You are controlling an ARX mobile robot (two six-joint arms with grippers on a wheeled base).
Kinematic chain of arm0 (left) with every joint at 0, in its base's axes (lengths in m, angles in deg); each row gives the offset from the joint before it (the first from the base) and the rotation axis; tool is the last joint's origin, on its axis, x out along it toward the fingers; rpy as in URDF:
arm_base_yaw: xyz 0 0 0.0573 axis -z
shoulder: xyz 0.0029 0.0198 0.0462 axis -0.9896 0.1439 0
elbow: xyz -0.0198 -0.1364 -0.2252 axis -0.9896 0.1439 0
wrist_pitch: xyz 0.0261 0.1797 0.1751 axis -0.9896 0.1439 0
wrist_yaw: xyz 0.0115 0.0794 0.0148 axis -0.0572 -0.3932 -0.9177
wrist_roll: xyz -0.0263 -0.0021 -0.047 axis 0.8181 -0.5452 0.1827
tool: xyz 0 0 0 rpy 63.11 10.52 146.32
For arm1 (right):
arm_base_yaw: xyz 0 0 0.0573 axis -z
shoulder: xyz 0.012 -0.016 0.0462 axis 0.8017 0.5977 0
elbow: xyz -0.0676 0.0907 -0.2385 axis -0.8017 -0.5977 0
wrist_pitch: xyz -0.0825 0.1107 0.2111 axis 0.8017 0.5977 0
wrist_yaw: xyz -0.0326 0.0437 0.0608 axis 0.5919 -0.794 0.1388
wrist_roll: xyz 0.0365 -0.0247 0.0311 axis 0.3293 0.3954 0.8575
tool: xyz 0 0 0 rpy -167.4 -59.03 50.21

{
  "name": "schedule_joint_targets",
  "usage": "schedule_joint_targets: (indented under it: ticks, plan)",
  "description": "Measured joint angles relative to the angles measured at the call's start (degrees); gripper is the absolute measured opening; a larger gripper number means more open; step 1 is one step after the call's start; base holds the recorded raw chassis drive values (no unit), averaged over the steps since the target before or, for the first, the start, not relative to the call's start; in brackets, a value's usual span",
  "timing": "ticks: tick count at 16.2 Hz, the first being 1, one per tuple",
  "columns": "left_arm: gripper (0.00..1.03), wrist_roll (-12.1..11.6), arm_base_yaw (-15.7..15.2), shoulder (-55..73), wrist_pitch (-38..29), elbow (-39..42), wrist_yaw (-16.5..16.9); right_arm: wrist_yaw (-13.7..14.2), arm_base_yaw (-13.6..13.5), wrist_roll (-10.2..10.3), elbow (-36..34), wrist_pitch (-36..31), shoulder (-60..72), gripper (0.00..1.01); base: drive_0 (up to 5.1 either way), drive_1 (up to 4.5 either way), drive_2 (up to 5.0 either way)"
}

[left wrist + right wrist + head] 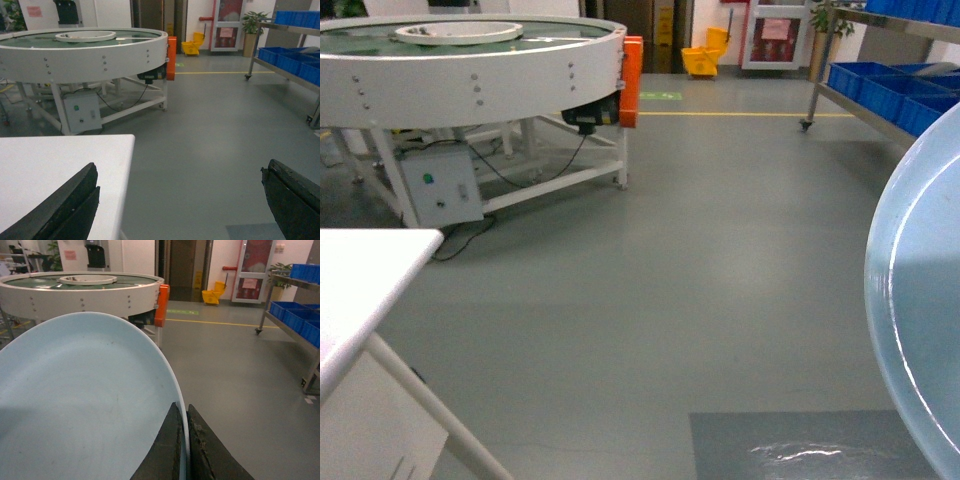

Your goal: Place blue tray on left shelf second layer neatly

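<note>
We face a grey floor (650, 260) crossed by a yellow line (740, 114), with a large white round conveyor table (470, 62) on a frame at left. A white tabletop (360, 285) sits nearest us at lower left. At the far wall we see a yellow mop bucket (704, 58), a potted plant (250, 22), and dark-blue crates (880, 85) on a wheeled steel rack (820, 60).

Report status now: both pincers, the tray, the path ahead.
Right pincer shut on blue tray rim. Left pincer open, empty. Steel rack far right; floor between bare.
</note>
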State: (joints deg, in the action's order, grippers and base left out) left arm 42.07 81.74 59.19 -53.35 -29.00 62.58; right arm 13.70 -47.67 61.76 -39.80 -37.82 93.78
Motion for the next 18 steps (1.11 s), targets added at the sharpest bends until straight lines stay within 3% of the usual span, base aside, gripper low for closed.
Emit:
schedule_joint_targets:
  ticks: [18]
  plan:
    - [0.98,0.0,0.0,0.0,0.0,0.0,-0.1,0.0,0.0,0.0,-0.1,-0.2,0.0,0.02,-1.7,2.56,-5.9]
